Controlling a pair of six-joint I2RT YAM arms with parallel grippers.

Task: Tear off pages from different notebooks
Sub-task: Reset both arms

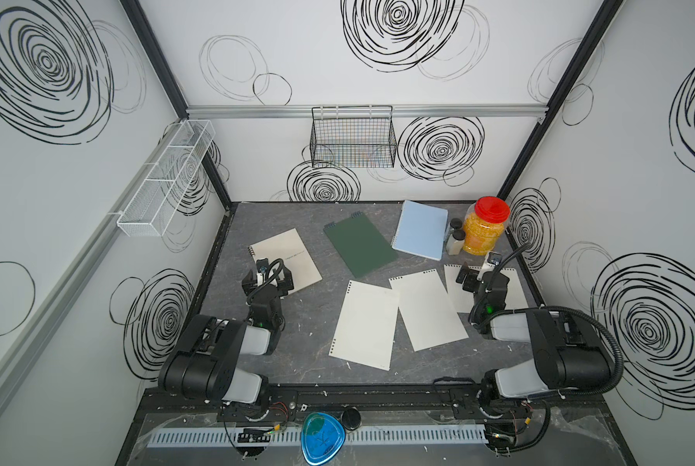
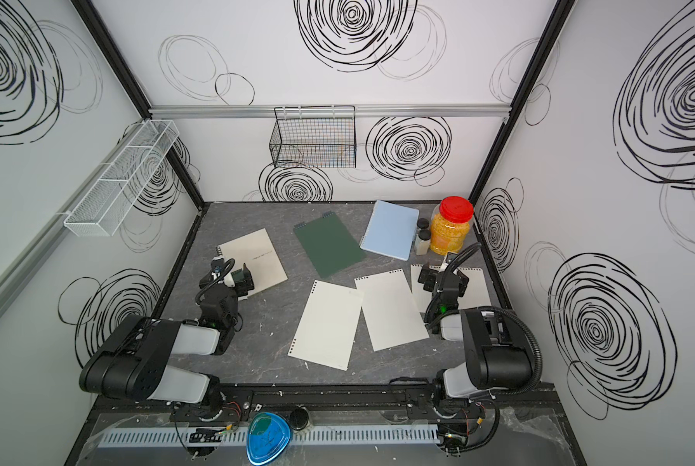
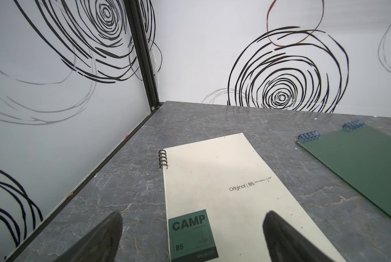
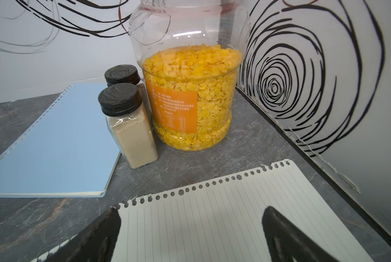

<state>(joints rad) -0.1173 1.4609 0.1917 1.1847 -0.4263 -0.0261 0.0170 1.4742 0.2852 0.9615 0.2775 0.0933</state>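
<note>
Grey tabletop: left tool wide, empty, over the cream notebook; right tool likewise over a torn page.

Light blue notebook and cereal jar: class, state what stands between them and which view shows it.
Two black-capped spice bottles stand between the light blue notebook and the cereal jar, clearest in the right wrist view.

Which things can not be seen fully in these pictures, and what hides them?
- Page by the jar: in both top views, the right arm covers its middle.
- Cream notebook: in both top views, the left arm hides its near corner.
- Jar: right wrist view, the picture edge cuts off its lid.
- Rear spice bottle: right wrist view, mostly behind the front bottle.
</note>
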